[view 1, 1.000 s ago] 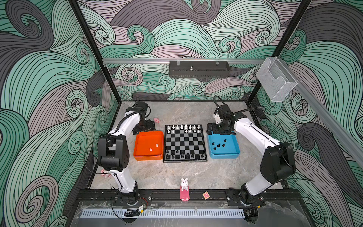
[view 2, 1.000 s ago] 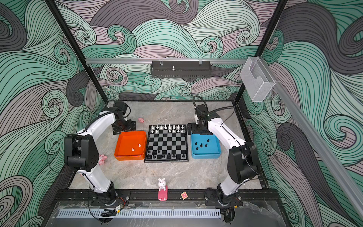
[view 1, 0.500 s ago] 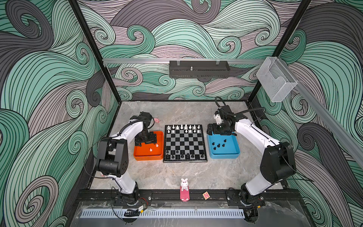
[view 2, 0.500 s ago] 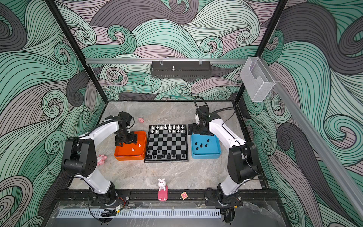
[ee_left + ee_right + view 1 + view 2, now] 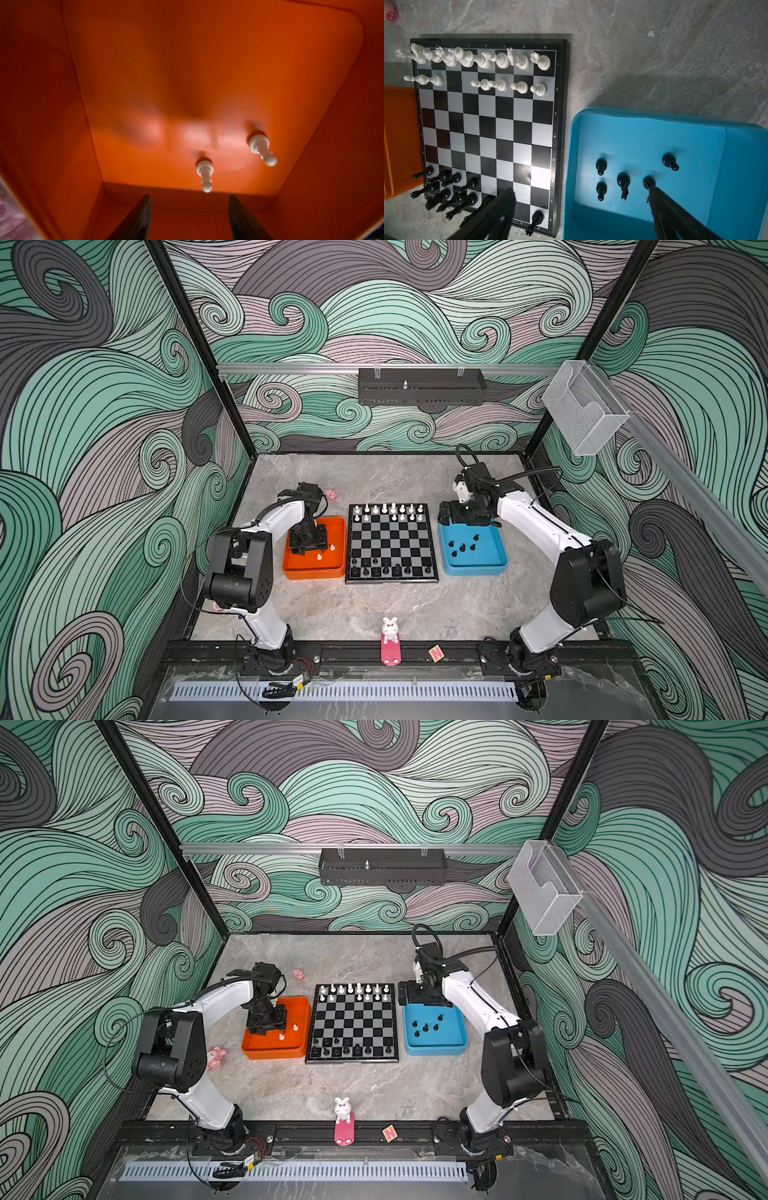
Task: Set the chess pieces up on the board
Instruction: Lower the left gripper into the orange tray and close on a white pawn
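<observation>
Your left hand [image 5: 189, 196] low inside orange tray [image 5: 311, 62], jaws half apart, empty; two white pawns [image 5: 204, 170] stand just ahead of it. Right hand [image 5: 581, 189] spread wide, empty.

L wrist view: left pincer [image 5: 189, 198] cut off by frame edge, only finger tips show; orange tray [image 5: 228, 62] floor blurred. R wrist view: right pincer [image 5: 580, 190] likewise cut; one finger hides some black chess pieces [image 5: 471, 199] on the board [image 5: 559, 116]. Top views: piece types too small to tell.
</observation>
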Robot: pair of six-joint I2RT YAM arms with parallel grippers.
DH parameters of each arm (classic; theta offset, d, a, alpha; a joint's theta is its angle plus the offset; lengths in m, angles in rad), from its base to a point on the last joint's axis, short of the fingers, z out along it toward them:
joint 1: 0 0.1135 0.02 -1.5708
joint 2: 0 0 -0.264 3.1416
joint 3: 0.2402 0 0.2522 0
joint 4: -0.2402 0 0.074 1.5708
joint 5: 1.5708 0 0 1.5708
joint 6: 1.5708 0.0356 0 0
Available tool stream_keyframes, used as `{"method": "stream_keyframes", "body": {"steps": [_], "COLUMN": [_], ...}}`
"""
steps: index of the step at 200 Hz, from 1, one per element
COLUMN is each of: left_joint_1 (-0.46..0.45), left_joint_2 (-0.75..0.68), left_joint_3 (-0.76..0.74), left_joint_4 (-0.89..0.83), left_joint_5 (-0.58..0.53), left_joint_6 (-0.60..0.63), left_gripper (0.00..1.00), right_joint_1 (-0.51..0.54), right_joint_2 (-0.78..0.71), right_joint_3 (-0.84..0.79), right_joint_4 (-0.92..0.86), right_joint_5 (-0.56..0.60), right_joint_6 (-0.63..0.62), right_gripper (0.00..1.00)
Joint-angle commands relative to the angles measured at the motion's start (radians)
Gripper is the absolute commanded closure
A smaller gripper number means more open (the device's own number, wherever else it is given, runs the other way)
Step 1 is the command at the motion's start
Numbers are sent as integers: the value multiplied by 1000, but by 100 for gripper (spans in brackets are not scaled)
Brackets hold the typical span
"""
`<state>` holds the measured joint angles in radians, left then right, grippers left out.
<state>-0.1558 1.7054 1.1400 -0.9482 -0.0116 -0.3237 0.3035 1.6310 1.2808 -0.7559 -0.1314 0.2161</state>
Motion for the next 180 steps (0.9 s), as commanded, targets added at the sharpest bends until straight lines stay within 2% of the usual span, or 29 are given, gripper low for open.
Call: {"method": "stream_keyframes", "body": {"steps": [1, 15, 89, 180], "left_joint_1": [-10, -11, -18, -27], "left_joint_2": [24, 30, 58, 79], "left_joint_3": [0, -3, -5, -6], "left_joint_4": [8, 14, 29, 37], "left_joint_5": [13, 13, 25, 35], "left_joint_6": [1, 2, 6, 12], "left_gripper": [44, 50, 64, 76], "right_joint_1": [-7, -8, -10, -9], "right_joint_2": [11, 14, 20, 30], "right_joint_3": [2, 4, 9, 21], "right_joint_4": [-1, -1, -3, -9], "right_joint_5": [7, 6, 1, 2], "right_joint_6": [-14, -14, -14, -13], "right_gripper": [0, 0, 0, 0]}}
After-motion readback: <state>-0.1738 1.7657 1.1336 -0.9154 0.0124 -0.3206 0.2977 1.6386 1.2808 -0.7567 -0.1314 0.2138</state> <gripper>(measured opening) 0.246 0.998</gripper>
